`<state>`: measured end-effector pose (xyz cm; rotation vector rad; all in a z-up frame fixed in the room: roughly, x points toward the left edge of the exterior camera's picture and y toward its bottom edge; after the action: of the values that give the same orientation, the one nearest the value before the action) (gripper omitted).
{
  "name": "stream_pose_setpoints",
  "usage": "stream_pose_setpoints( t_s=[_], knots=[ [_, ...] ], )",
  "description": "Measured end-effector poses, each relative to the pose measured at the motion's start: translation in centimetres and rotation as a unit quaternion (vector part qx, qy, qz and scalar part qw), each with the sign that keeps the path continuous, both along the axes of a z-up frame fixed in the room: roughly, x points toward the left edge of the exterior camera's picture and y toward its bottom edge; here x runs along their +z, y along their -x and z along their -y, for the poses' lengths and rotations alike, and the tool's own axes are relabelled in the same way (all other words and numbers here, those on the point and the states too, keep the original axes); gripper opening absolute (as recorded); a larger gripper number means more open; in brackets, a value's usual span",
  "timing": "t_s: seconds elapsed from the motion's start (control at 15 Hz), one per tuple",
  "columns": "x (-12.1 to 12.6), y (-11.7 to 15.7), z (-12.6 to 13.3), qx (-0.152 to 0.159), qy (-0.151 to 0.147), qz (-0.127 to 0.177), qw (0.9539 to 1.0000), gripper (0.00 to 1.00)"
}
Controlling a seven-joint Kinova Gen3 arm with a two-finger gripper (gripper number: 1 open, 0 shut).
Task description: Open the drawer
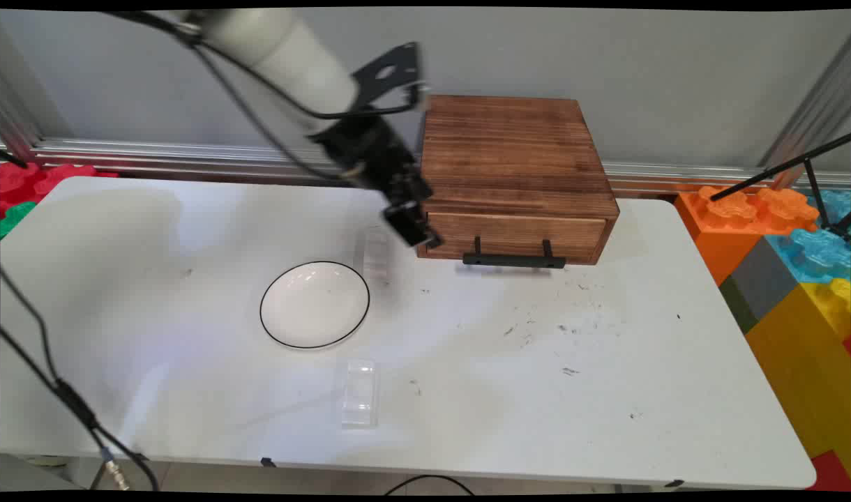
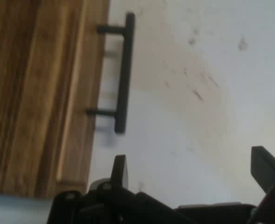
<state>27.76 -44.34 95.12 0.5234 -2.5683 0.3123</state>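
Wooden drawer box (image 1: 516, 174) stands at the far middle of the white worktop (image 1: 607, 390), its drawer front facing near with a black bar handle (image 1: 513, 260) across the lower edge. In the main view the black pincer (image 1: 417, 230) hangs just off the box's near left corner, high over the worktop and holding nothing. A white plate with a thin black rim (image 1: 314, 305) lies to the near left of the pincer. One clear plastic case (image 1: 377, 252) rests between the plate and the pincer, just beside the plate's far right edge, and a second clear plastic case (image 1: 359, 392) lies nearer the front edge, apart from the plate. Coloured foam blocks (image 1: 795, 279) stack up past the worktop's right end.

In the hand view the pincer (image 2: 189, 170) is spread wide with only bare worktop (image 2: 212, 70) between its fingers (image 2: 120, 170). The drawer box (image 2: 35, 93) fills one side, and its handle (image 2: 121, 72) sits ahead of the fingers, untouched
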Motion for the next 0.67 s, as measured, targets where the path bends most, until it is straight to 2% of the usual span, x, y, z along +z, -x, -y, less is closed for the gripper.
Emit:
stream_pose_setpoints(
  t_s=[0.33, 0.67],
  knots=[
    [-2.1, 5.8, 3.3, -0.011, 0.032, 0.016, 0.9993, 1.0],
    [-5.5, 9.1, 5.3, -0.034, 0.052, 0.04, 0.9973, 1.0]
  ],
)
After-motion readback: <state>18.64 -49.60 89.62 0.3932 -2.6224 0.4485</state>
